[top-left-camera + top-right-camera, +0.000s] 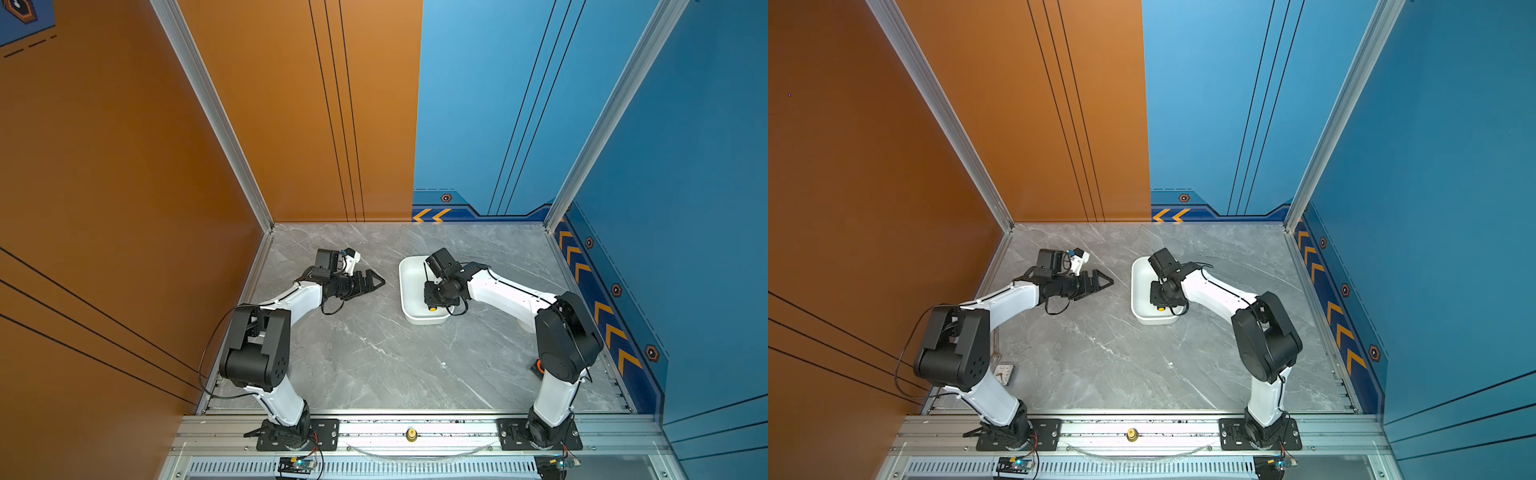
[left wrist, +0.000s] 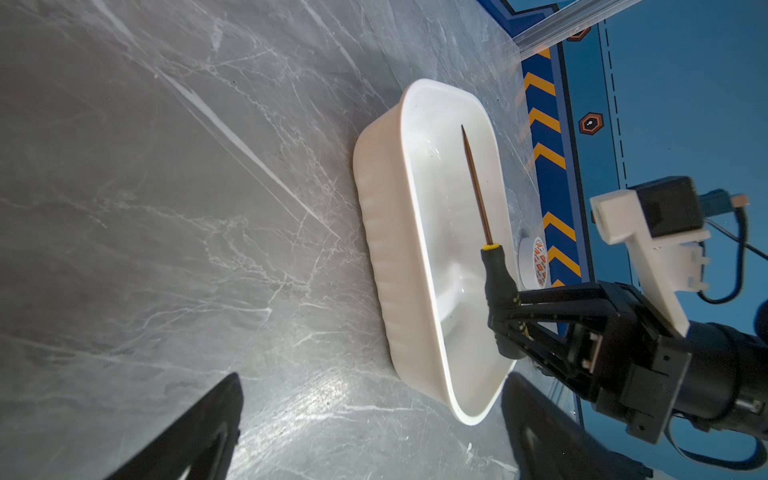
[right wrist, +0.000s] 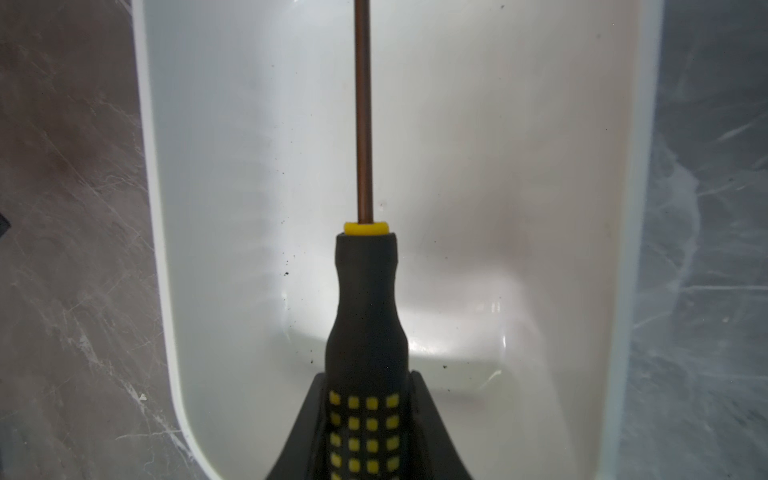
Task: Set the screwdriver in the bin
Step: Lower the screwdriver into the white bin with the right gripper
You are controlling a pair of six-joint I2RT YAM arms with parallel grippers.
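Screwdriver (image 3: 365, 299) (by its handle) sits clamped in the right gripper (image 3: 366, 395).

White shells are seen on the links of the left arm (image 1: 299, 297) and the right arm (image 1: 507, 295), with bulky black housings at the joints. Thin black cables are run along the white covers and looped at the wrists. Black base plates (image 1: 328, 432), dotted with silver screws, are picked out. The left gripper (image 1: 376, 282) and right gripper (image 2: 505, 311) are built of black triangular fingers, and a white camera bracket (image 2: 648, 249) is spotted behind.
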